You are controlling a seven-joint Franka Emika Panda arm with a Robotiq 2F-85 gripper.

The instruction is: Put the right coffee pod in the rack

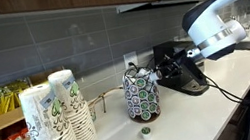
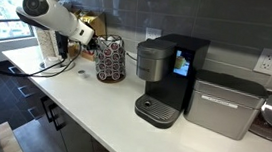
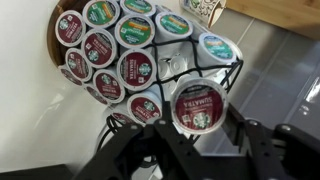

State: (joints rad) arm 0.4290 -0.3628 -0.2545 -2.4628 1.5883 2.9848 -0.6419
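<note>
Maroon-lidded, white-rimmed right coffee pod (image 3: 197, 107).

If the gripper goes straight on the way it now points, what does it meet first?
Probably the dark cylindrical wire rack, at its bare wire slots: the gripper, jaws shut on the small red-topped coffee pod, faces them closely. Exact depth is unclear.

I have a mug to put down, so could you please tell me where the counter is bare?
The widest bare counter lies in front of the rack, running to the coffee maker. A loose pod sits before the rack. It is crowded between rack and stacked cups, and where the gripper holds the right coffee pod at the rack.
</note>
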